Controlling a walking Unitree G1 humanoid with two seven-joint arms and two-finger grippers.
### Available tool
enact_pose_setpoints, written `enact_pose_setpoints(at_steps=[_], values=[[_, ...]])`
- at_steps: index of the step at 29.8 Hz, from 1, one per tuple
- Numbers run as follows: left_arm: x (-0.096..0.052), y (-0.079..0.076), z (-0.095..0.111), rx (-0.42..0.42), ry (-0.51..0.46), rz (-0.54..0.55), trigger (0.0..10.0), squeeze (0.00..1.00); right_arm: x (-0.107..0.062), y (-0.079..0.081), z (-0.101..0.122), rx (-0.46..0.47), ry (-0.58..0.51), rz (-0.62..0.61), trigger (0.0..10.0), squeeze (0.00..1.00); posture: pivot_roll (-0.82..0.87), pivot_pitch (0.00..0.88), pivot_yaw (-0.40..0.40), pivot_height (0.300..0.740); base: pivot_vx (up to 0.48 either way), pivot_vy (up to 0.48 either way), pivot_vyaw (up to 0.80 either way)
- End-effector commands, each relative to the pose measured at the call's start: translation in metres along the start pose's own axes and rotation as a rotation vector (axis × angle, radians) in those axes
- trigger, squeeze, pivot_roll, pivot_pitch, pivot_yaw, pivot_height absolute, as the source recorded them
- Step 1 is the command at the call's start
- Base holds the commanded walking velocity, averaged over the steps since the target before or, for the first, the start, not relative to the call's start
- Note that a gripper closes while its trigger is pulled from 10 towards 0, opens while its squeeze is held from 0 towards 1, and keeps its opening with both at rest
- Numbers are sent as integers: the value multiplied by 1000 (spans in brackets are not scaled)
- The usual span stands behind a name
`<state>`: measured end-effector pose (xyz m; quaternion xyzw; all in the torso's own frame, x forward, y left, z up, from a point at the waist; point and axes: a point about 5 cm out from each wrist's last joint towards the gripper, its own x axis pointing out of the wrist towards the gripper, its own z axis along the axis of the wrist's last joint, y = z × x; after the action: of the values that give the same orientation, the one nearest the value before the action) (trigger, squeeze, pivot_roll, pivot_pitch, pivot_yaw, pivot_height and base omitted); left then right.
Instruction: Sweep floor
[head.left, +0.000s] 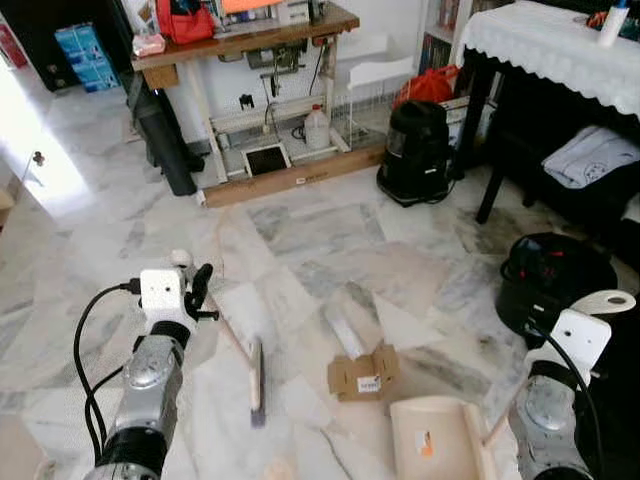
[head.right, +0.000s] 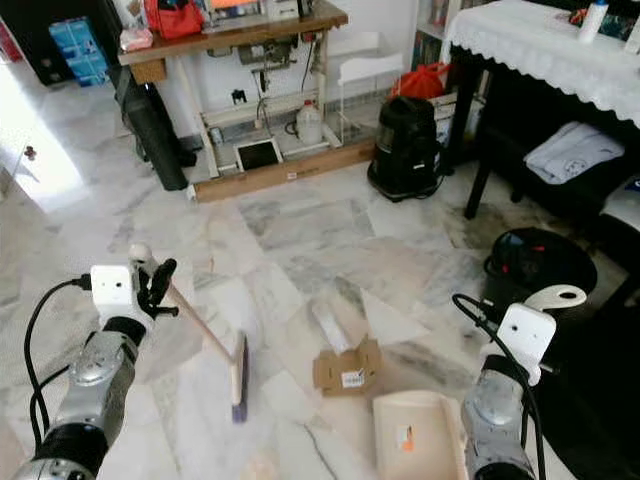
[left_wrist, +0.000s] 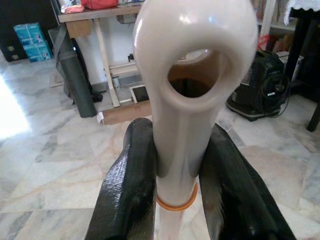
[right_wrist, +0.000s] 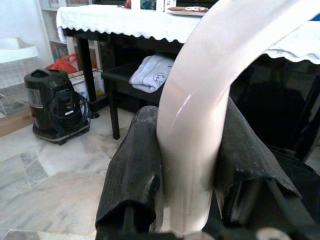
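Observation:
My left gripper is shut on the top of a cream broom handle that ends in a hanging loop. In the eye views this gripper is at the lower left, and the handle slants down to the broom head resting on the marble floor. My right gripper is shut on the curved cream handle of a dustpan. The dustpan's beige pan lies on the floor at the lower right. A crumpled cardboard scrap and a white strip lie between broom and pan.
A black vacuum cleaner stands ahead by a wooden workbench. A round black bin sits at right, beside a dark table with a white lace cloth. A black bag leans at the bench's left end.

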<state>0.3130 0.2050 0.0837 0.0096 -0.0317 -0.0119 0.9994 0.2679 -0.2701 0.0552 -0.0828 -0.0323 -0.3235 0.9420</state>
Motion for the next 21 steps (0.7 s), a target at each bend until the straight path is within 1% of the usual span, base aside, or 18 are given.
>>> enact_pose_setpoints(at_steps=[1,8,11,17,21], values=[[1,3,10,20,-53,8,10000,0,2,1,5,15,-20,0,10000,0,-47,0,78,740,0,0,0],[5,-5,10,8,-38,-21,10000,0,3,2,6,19,-16,8,10000,0,-45,0,74,740,0,0,0],[6,-9,10,12,-37,-38,10000,0,2,4,6,19,-14,15,10000,0,-51,0,76,740,-244,0,0],[6,-12,9,5,-31,-43,10000,0,2,1,5,15,-9,12,10000,0,-49,0,72,740,-244,0,0],[5,-13,8,-8,-25,-46,10000,0,2,1,5,13,-9,15,10000,0,-54,0,66,740,-67,0,0]])
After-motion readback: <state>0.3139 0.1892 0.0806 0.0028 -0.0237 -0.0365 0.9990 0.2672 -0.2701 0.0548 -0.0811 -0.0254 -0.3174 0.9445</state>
